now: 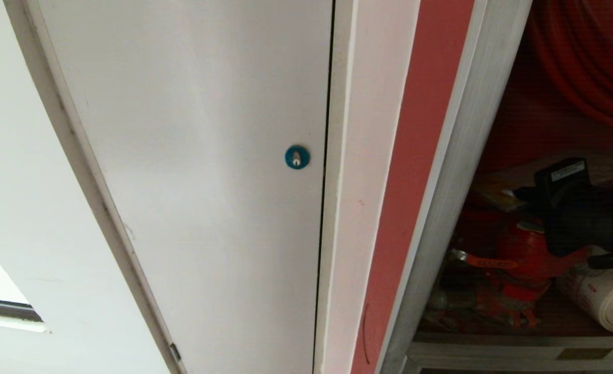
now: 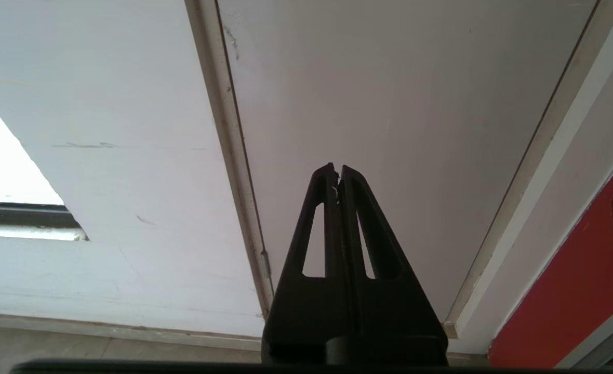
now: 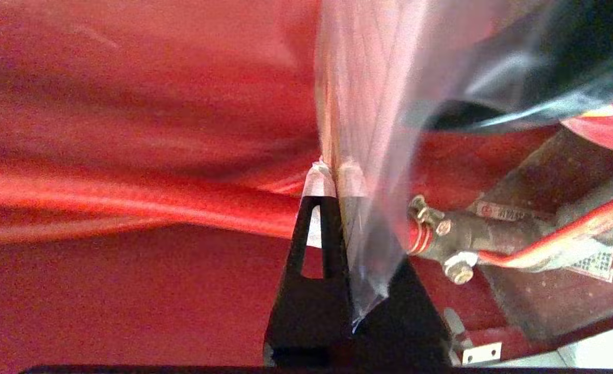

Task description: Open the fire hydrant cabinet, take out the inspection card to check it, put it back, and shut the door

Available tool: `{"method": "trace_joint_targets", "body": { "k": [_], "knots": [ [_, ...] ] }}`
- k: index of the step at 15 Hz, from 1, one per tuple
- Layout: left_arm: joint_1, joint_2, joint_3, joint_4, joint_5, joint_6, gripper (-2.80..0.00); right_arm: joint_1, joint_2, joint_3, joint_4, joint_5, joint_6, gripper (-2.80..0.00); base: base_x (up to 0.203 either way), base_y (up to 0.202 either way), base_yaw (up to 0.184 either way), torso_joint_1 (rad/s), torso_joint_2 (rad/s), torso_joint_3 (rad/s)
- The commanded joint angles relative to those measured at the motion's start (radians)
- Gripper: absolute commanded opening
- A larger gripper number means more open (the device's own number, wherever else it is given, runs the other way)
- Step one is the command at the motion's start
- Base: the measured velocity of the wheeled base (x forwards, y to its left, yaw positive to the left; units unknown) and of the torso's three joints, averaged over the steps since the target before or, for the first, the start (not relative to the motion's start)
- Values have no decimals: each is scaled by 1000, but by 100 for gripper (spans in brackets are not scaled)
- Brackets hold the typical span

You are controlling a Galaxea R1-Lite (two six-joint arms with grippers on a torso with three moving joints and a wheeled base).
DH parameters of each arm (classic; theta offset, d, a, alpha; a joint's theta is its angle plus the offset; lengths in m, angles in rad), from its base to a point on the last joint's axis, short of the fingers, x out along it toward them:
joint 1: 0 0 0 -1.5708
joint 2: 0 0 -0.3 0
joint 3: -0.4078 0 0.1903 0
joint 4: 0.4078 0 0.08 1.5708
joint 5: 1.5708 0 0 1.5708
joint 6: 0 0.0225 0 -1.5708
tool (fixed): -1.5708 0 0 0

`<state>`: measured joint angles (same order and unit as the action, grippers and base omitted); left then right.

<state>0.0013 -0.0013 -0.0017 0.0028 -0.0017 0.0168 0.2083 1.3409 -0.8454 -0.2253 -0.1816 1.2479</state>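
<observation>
Right gripper sits inside the cabinet, its two black fingers pinched together on the clear laminated edge of the card. The sheet rises from between the fingertips and is seen nearly edge-on, so none of its print can be read. Left gripper hangs outside, in front of the white panel, with its fingers pressed together on nothing.

From the left in the head view: a white wall, then the white panel with a small blue round lock near its right edge, then a white jamb, a red strip and the silver frame of the cabinet. The cabinet stands open at the far right. Coils of red hose fill its upper right corner. Below them a black arm reaches in, bearing a white label whose print is too small to read. Under the arm stands a red valve; an orange lever handle by it carries lettering I cannot make out. A white rolled hose lies at the lower right corner, with red marks that are not legible. In the right wrist view a metal valve fitting with a red lever handle lies just beside the card.
</observation>
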Motion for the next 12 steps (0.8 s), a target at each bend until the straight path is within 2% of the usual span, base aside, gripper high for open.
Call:
{"method": "trace_joint_targets", "body": {
  "k": [1, 6, 9, 12],
  "knots": [
    [0, 1, 0, 0, 0, 0, -280, 1, -28, 3, 2, 3, 7, -280, 0, 0, 0, 0, 0, 0],
    [0, 1, 0, -1, 0, 0, -280, 1, -193, 1, 99, 104, 7, -280, 0, 0, 0, 0, 0, 0],
    [0, 0, 0, 0, 0, 0, -280, 2, -305, -21, 208, 153, 2, -280, 0, 0, 0, 0, 0, 0],
    [0, 1, 0, 0, 0, 0, -280, 2, -431, -30, 307, 181, -48, -280, 0, 0, 0, 0, 0, 0]
  ]
}}
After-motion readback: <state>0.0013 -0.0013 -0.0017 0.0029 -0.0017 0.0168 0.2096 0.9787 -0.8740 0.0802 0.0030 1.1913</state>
